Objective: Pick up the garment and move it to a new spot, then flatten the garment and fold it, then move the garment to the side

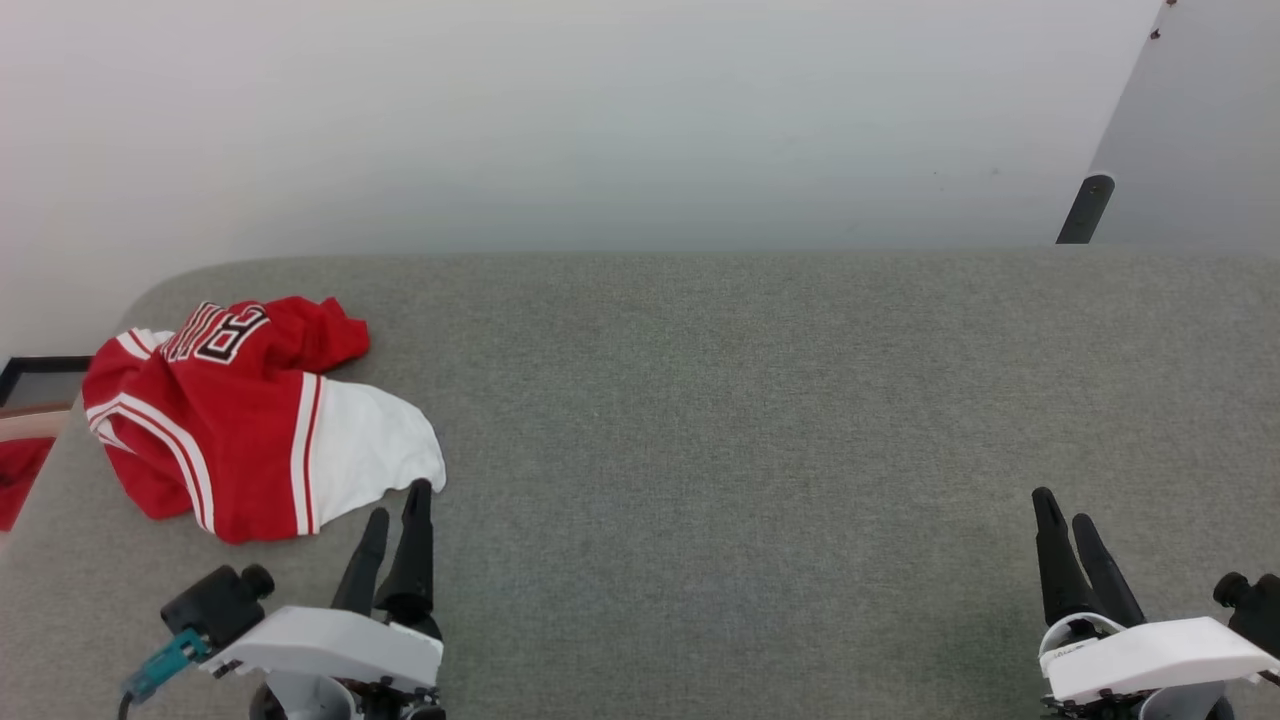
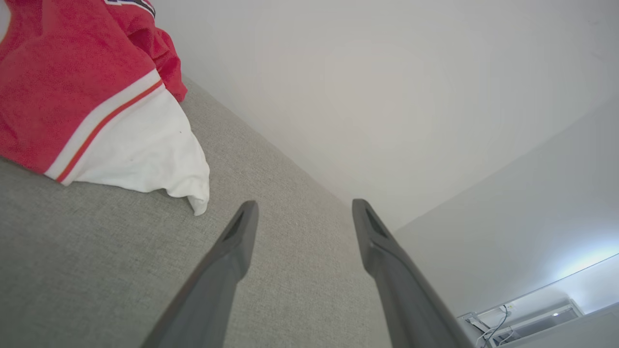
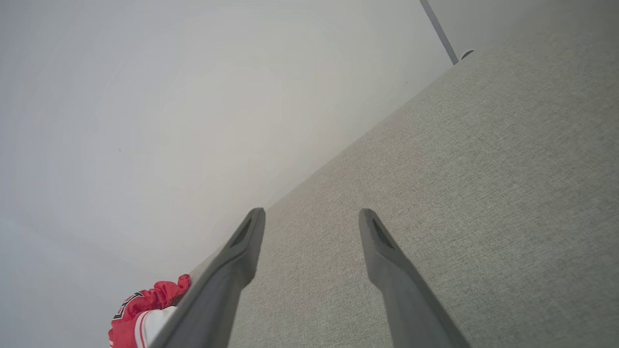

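Observation:
The garment (image 1: 230, 420) lies crumpled at the left end of the grey table (image 1: 750, 400); it is a red jersey with a white sleeve, striped trim and black lettering. In the left wrist view the garment (image 2: 82, 96) fills the upper left corner. My left gripper (image 1: 398, 498) stands open just in front of the white sleeve's edge, apart from it, with nothing between its fingers (image 2: 242, 232). My right gripper (image 1: 1062, 508) hovers open and empty near the front right of the table. From the right wrist view the garment (image 3: 145, 309) shows far off at the lower left.
A dark-framed tray (image 1: 35, 375) and a bit of red cloth (image 1: 20, 480) sit off the table's left edge. A dark post (image 1: 1085, 208) stands behind the back right corner. A pale wall (image 1: 600, 120) runs behind the table.

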